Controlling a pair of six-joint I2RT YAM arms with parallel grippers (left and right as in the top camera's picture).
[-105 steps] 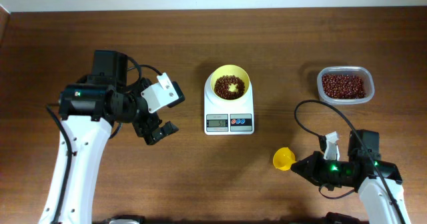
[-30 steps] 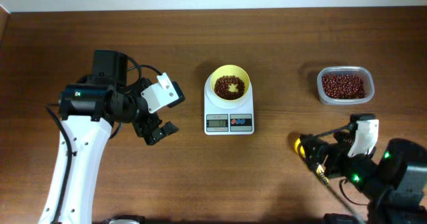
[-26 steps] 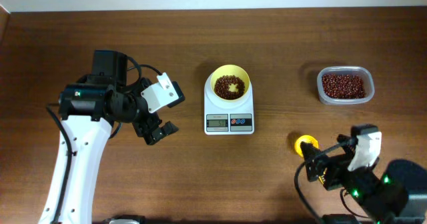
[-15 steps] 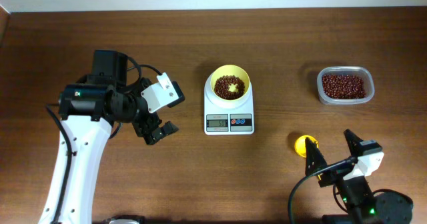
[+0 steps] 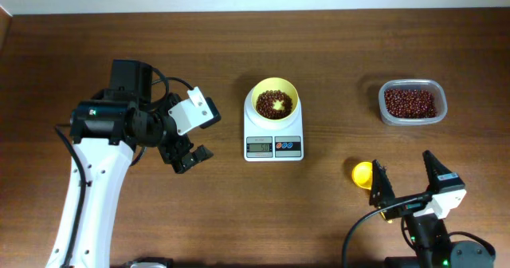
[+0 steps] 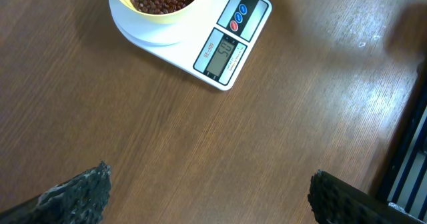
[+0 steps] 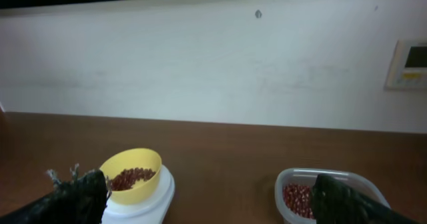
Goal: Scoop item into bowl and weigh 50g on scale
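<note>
The pale-yellow bowl (image 5: 274, 102) sits on the platform of the white scale (image 5: 273, 137) at mid-worktop (image 5: 319, 45), holding a shallow layer of dark red-brown beans (image 5: 273, 105) with bare yellow showing at its centre. The scale's display and buttons face the near edge. A clear container (image 5: 412, 102) with more beans stands well apart to the right. The left hand (image 5: 190, 154) hovers left of the scale, released and empty, its fingers (image 6: 80, 191) wide apart. The right hand (image 5: 408, 187) at the near right edge is also spread and empty; the yellow scoop (image 5: 362, 173) lies just beside it, between it and the scale.
</note>
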